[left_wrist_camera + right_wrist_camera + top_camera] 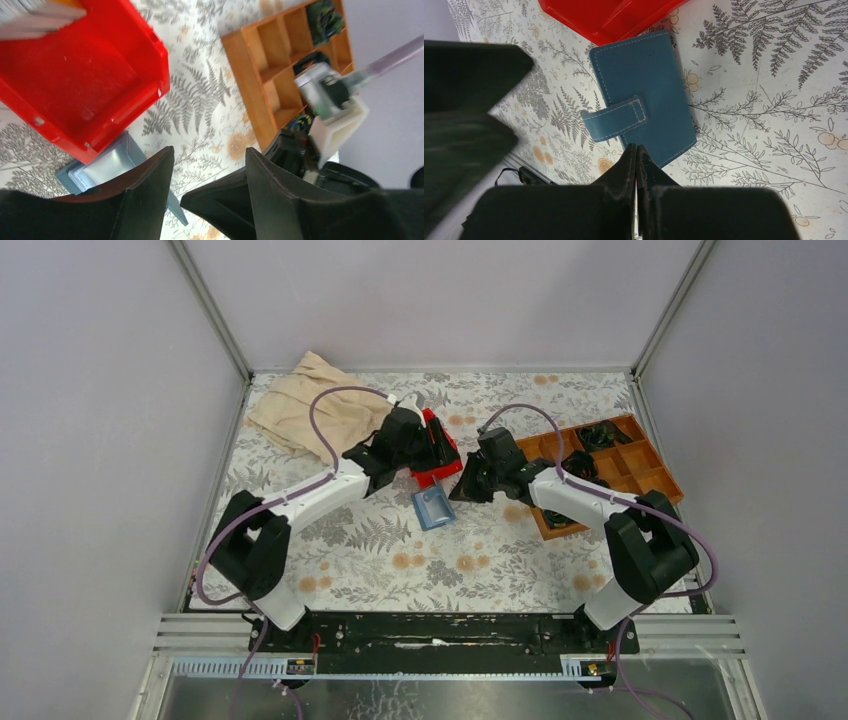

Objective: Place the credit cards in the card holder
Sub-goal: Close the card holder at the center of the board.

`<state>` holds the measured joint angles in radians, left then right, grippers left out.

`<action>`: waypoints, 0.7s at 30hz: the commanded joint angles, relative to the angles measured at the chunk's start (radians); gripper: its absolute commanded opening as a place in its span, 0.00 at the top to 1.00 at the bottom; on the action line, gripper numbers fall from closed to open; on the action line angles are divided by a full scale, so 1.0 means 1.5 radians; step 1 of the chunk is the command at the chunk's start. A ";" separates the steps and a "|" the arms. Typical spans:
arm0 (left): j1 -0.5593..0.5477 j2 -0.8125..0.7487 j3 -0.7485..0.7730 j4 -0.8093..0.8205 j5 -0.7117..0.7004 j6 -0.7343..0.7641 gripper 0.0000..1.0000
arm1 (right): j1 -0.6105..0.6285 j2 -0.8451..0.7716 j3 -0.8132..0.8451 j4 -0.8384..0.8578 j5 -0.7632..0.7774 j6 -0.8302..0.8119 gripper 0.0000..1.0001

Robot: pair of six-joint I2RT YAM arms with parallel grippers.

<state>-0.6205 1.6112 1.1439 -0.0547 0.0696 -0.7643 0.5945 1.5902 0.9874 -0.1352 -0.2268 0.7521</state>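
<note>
We judge the opening step to be in hand. At the bottom centre of the right wrist view the right gripper (636,150) is pressed fully closed, its tips at the near edge of the small flat teal-blue soft card holder (644,95); whether it nips the cover we cannot tell. The holder lies flat on the fern-printed table (450,570), mid-frame in the top view, with its strap across the front, apparently fastened. The next move calls for freeing that strap and spreading the covers, with one arm likely pinning the holder. Just beyond, the left gripper (209,152) hangs with its jaws moderately apart and nothing between them. The holder's far corner sits under the lip of the red plastic bin (100,75), so there is little room there; bare table lies open toward the lower frame. Pale grey flat edges in the bin's upper left are probably the credit cards (35,17). At right is the brown wooden compartment tray (640,458); at upper left lies a crumpled beige cloth (320,410).
</note>
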 commanded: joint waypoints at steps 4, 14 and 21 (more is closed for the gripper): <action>0.005 0.056 0.019 -0.023 0.100 0.012 0.39 | 0.002 0.027 -0.017 0.091 -0.037 0.024 1.00; 0.004 0.055 -0.023 -0.048 0.096 0.000 0.40 | 0.015 0.070 -0.036 0.131 -0.061 0.043 1.00; 0.004 -0.005 -0.108 -0.070 0.071 -0.008 0.40 | 0.029 0.103 -0.028 0.132 -0.063 0.042 1.00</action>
<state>-0.6136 1.6756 1.0466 -0.1314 0.1883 -0.7704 0.6178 1.7241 0.9337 0.0147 -0.3035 0.8097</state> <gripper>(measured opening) 0.603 0.011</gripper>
